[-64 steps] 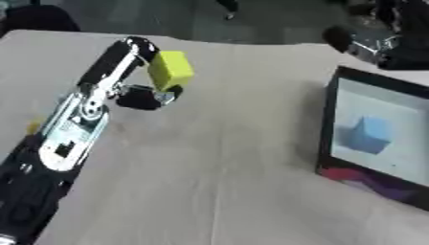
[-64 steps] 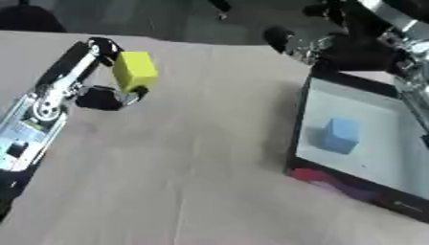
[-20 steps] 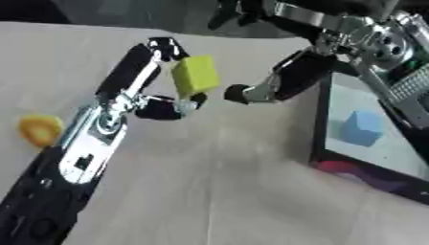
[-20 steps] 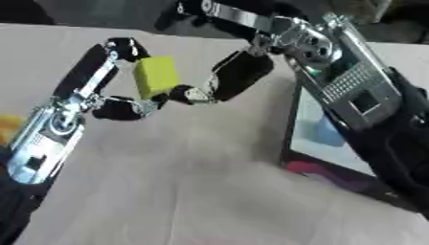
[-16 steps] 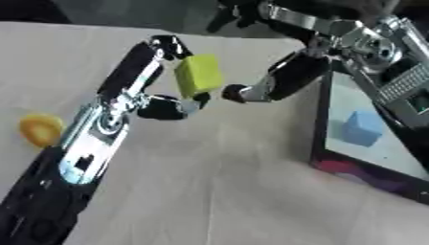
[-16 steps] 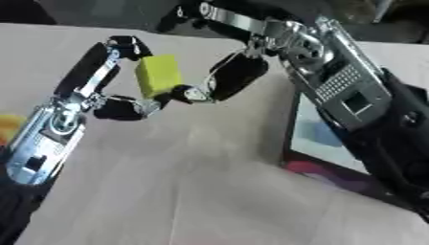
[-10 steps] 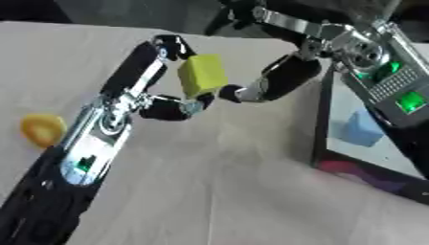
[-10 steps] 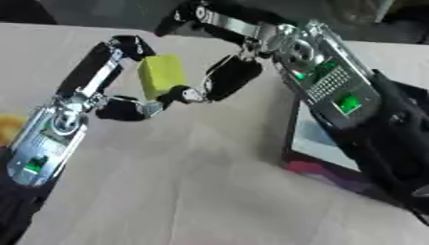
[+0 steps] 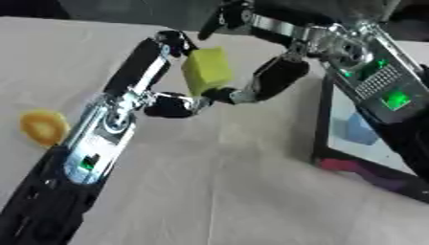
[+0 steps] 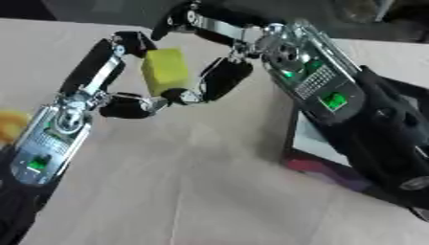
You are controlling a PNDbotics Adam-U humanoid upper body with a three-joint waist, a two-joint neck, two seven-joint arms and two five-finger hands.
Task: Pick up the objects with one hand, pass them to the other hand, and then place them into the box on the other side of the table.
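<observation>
- The left hand (image 9: 172,91) was raised above the bench (image 9: 209,191), its arm entering from the 7 o'clock corner and running up toward 12 o'clock.
- A yellow block (image 9: 207,71) sat in that hand, pinched between an upper finger at its top edge and the thumb curled under its lower edge; the block was clear of the bench surface and tilted slightly.
- The right hand (image 9: 266,81) reached in from the 4 o'clock side, its arm crossing in front of the box.
- One dark digit of the right hand met the lower right edge of the yellow block, and other fingers arched over the block's top from behind. The digits were not yet closed on the block, so only the left hand held it.
- The box (image 9: 327,143), dark-walled with a pale floor, lay on the bench at 3 o'clock, partly covered by the right arm.
- A light blue block (image 9: 360,131) rested on the box floor.
- A round orange object (image 9: 42,127) lay on the bench at 9 o'clock, just beside the left forearm; its kind could not be determined.
- The bench carried a pale cloth cover with faint creases.
</observation>
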